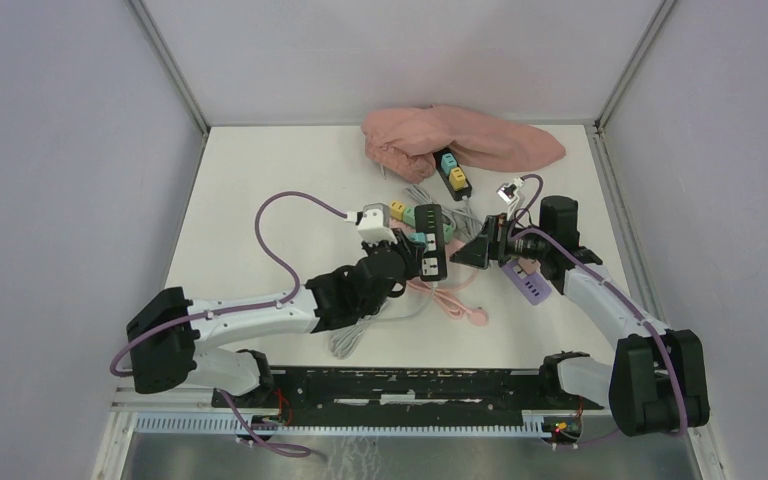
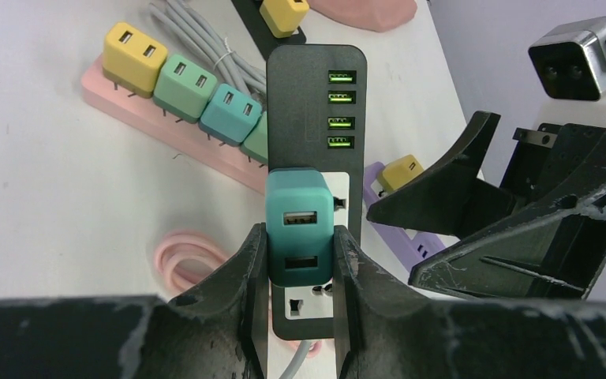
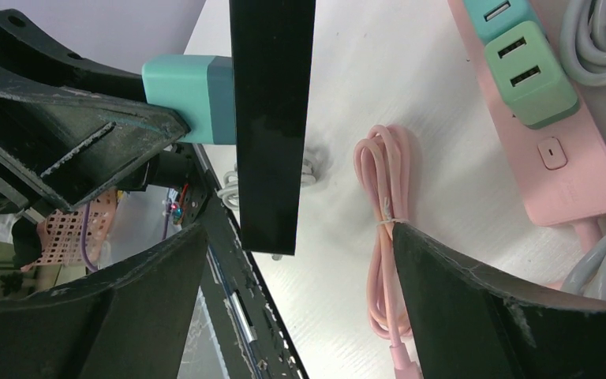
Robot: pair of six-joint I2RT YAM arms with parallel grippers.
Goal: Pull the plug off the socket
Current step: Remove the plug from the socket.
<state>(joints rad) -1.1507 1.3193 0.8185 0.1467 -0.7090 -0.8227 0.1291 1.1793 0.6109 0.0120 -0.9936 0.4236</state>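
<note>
The teal plug point(image 2: 300, 225) is seated in the white socket panel of the black power strip point(image 2: 316, 110), at the lower middle of the left wrist view. In the right wrist view the strip is seen edge-on, and the plug's body lies flush against its face at the upper left of the frame. In the overhead view both sit near the centre of the bench point(image 1: 250, 190).

The left hand point(image 2: 300, 260) is closed tight on the teal plug, one finger pressed to each side of it.

The right hand point(image 3: 292, 237) is spread wide and holds nothing. Its two fingers stand either side of the strip's end, with a gap showing between each finger and the strip.

Behind the black strip, at the upper left of the left wrist view, a pink power strip point(image 2: 166, 118) carries a row of yellow, green and teal chargers. A coiled pink cable point(image 3: 383, 221) lies on the bench just beside it, right of centre in the right wrist view. A purple power strip point(image 1: 530, 288) lies under the right arm, right of centre in the overhead view. A grey cord point(image 1: 360, 335) is bundled below the left hand, and a pink cloth point(image 1: 460, 140) is heaped at the top centre of that view.
</note>
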